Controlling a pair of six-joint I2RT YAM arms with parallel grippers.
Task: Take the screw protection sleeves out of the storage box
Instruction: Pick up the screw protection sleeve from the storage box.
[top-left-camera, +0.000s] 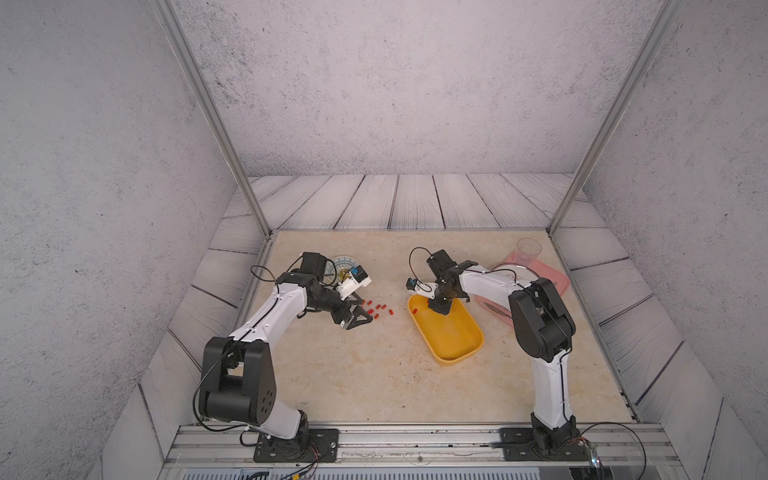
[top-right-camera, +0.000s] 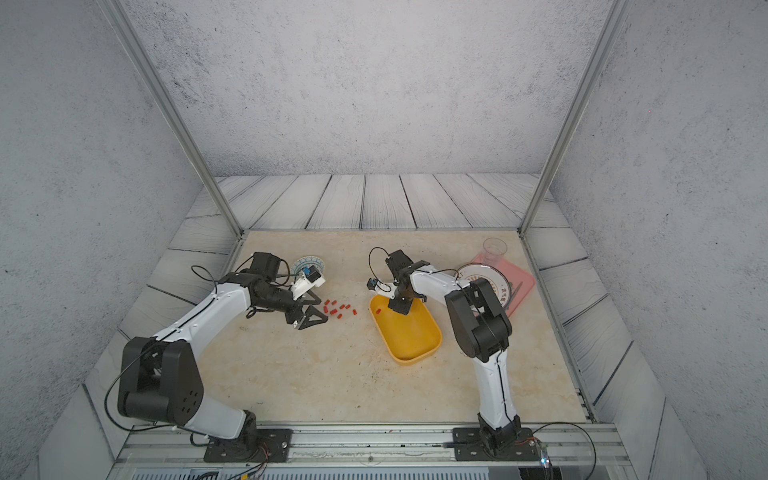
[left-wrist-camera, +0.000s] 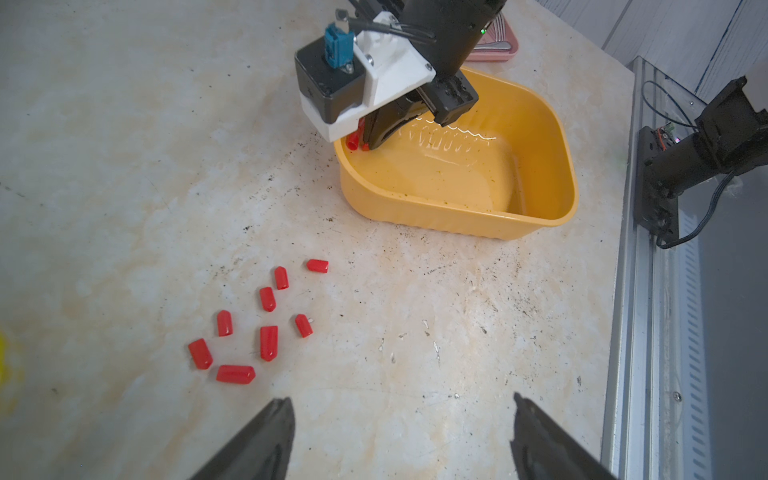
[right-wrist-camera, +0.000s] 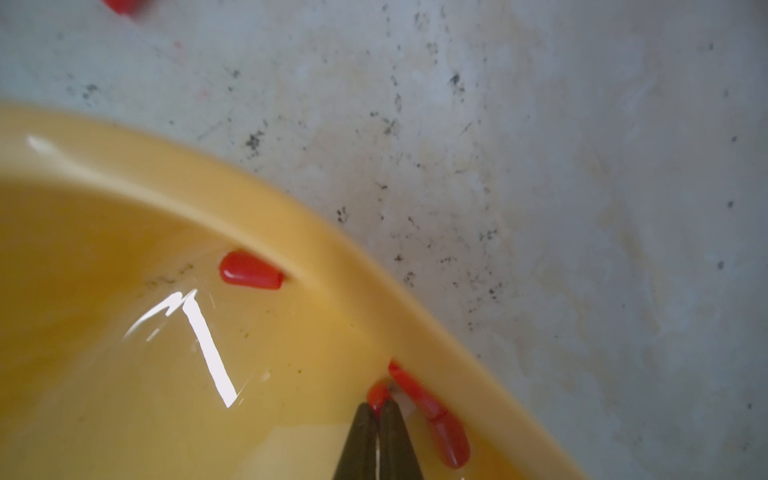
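The yellow-orange storage box (top-left-camera: 455, 336) (top-right-camera: 413, 334) sits right of centre. My right gripper (right-wrist-camera: 378, 409) reaches down into the box's far corner. Its fingers are shut on the end of a red screw protection sleeve (right-wrist-camera: 377, 395). Another sleeve (right-wrist-camera: 442, 428) lies against the wall (right-wrist-camera: 291, 208) beside it, and a third (right-wrist-camera: 249, 270) lies further along. Several sleeves (top-left-camera: 376, 309) (left-wrist-camera: 266, 324) are scattered on the table left of the box. My left gripper (left-wrist-camera: 403, 401) (top-left-camera: 359, 313) hovers open beside that pile, with nothing between its fingers.
A pink tray (top-left-camera: 557, 278) at the back right carries a plate (top-right-camera: 482, 278) and a clear cup (top-left-camera: 528, 248). A small patterned bowl (top-left-camera: 343, 264) stands behind my left wrist. A metal rail (left-wrist-camera: 648, 291) runs along the table's front edge.
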